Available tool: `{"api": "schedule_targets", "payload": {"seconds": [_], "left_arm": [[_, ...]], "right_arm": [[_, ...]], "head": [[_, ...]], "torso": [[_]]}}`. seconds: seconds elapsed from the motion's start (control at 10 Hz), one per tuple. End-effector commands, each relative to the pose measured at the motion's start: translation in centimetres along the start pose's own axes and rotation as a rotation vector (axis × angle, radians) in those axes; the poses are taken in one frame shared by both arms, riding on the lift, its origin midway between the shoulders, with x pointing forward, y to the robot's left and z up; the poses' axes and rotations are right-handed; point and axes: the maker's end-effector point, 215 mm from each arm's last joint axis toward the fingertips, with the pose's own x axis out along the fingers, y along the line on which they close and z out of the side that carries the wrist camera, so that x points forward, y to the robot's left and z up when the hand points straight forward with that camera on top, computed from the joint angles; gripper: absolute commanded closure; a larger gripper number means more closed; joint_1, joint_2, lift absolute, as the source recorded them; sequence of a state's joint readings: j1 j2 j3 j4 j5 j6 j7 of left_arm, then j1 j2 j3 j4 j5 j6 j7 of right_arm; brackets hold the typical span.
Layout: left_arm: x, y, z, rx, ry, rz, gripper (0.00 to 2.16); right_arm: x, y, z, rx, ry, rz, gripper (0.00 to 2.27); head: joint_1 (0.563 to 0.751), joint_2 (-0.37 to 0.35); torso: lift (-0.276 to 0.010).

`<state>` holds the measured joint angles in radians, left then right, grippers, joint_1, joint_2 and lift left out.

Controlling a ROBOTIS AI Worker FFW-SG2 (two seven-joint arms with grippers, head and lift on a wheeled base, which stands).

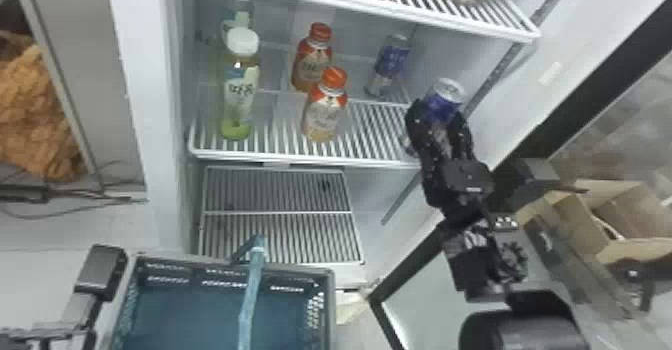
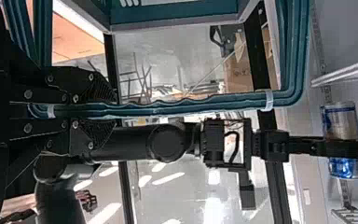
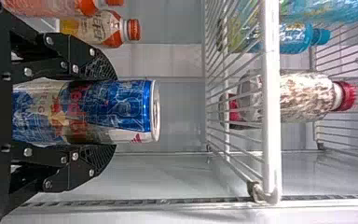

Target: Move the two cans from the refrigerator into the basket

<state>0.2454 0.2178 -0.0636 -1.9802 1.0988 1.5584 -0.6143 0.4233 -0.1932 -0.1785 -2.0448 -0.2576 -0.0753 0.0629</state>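
Can one [image 3: 86, 112] is clamped by the right gripper [image 3: 114, 112], can two [image 1: 392, 59] stands shelved — neither basketed — left gripper [image 2: 115, 110] closed round the basket [image 1: 328, 309] handle [image 2: 168, 108]

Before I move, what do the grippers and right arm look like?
The left gripper and right gripper are black, with angular fingers, silvery screws and ridged tips. The right arm is black, with rounded sections and a looped black cable near the wrist.
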Motion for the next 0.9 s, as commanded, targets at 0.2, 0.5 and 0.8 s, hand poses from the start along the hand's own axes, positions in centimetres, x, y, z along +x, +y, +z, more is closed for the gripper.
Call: {"api": "schedule_targets", "payload": {"seconds": [0.2, 0.5, 0.8], "left_arm": [[-0.1, 0.0, -0.2, -0.003, 0.009, 0.004, 1.21], [-0.1, 0.0, -0.1, -0.003, 0.007, 0.005, 1.21], [-0.2, 0.1, 0.0, 0.000, 0.005, 0.008, 1.21]], "right_arm": [[-3.3, 4.4, 3.9, 0.060, -0.004, 0.085, 0.71], [-6.1, 8.3, 4.4, 0.114, 0.083, 0.179, 0.71], [-9.0, 11.0, 3.2, 0.162, 0.197, 0.236, 0.71]], "head": [[0.695, -0.350], [0.695, -0.350], [0.695, -0.350]], "torso": [[-0.266], [-0.266], [-0.266]]}}
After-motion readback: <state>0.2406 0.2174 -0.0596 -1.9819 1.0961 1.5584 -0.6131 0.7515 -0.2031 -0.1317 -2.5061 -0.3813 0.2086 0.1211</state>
